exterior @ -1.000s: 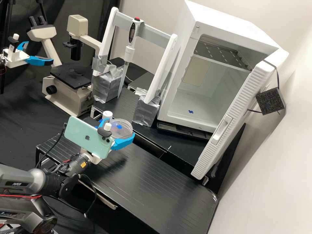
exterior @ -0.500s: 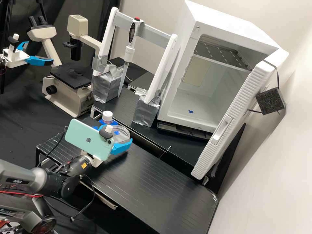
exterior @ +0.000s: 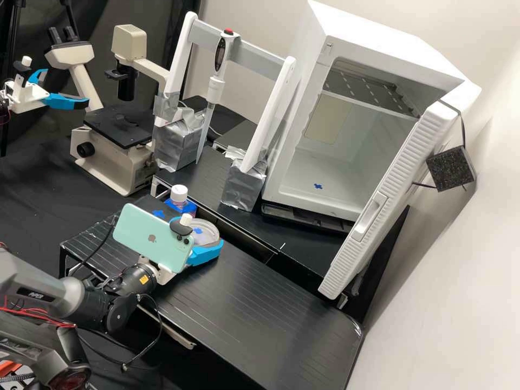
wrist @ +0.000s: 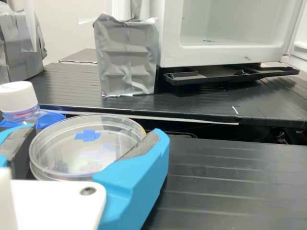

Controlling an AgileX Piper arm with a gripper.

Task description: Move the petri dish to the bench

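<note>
End effector grips petri dish, seemingly low over bench.

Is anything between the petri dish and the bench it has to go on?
Nothing visible stands between the petri dish, held in the gripper, and the bench, though a finger partly hides the dish's underside. The white-capped bottle stands beside the dish, not under it.
</note>
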